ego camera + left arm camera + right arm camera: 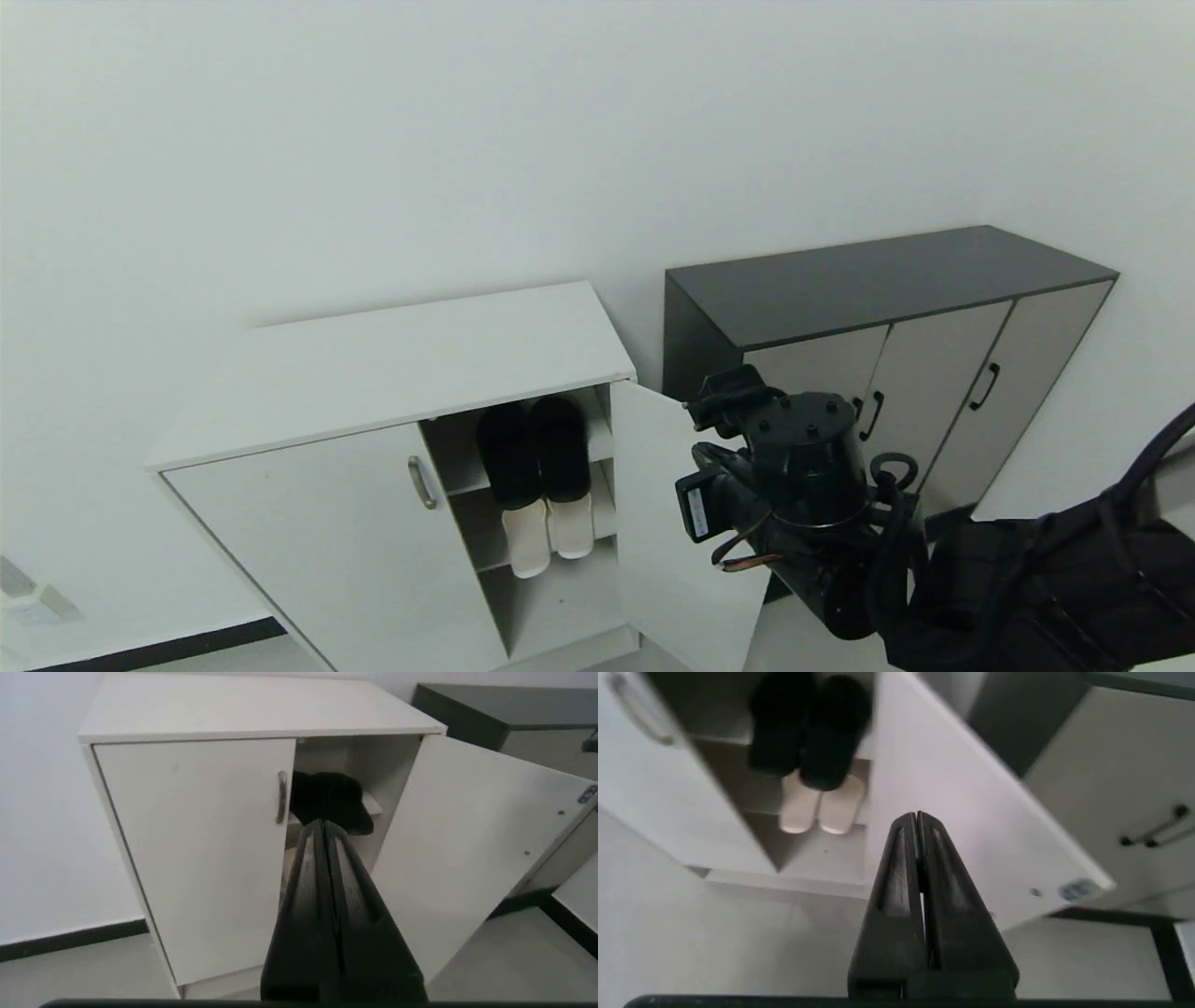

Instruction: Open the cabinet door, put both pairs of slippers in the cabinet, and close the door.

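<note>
White cabinet (401,364) stands with its right door (672,523) open, black slippers (534,448) on the upper shelf, white slippers (549,537) just below, your right gripper (918,821) clenched empty beside that door, your left gripper (322,826) likewise clenched.

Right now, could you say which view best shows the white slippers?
Head view: both white slippers sit unobstructed. The right wrist view catches them obliquely; in the left wrist view the left tool covers them.
</note>
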Robot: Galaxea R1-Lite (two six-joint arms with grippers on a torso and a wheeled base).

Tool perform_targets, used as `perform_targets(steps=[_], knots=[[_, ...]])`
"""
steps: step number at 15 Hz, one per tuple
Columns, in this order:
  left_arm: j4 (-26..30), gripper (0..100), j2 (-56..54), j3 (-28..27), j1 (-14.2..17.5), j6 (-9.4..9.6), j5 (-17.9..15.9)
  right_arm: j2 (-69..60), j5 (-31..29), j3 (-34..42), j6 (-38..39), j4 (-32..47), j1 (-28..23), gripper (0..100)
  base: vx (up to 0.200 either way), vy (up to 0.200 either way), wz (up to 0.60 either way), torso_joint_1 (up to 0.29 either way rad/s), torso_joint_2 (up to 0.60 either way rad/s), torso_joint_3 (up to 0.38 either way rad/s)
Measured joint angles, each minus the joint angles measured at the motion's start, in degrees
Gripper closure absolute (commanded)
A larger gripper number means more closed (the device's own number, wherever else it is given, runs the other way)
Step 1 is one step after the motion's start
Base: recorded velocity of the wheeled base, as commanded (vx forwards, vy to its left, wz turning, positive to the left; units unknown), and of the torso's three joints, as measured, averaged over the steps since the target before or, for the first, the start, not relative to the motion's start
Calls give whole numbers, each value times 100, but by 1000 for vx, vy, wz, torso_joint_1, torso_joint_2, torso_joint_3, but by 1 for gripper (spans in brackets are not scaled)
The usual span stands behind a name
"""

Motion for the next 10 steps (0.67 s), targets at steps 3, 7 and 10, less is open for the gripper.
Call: perform_targets(steps=[3,7,10], knots=[[-5,100,0,0,0,-4,2,2,0,7,-11,-22,11,100,-133,0,0,-2,0,3],[-5,100,0,2,-5,-2,2,2,2,7,-41,-27,-35,100,-200,0,0,2,2,5],[-2,100,0,0,0,-4,7,39,0,-9,-102,-213,-182,100,0,0,0,0,0,0]])
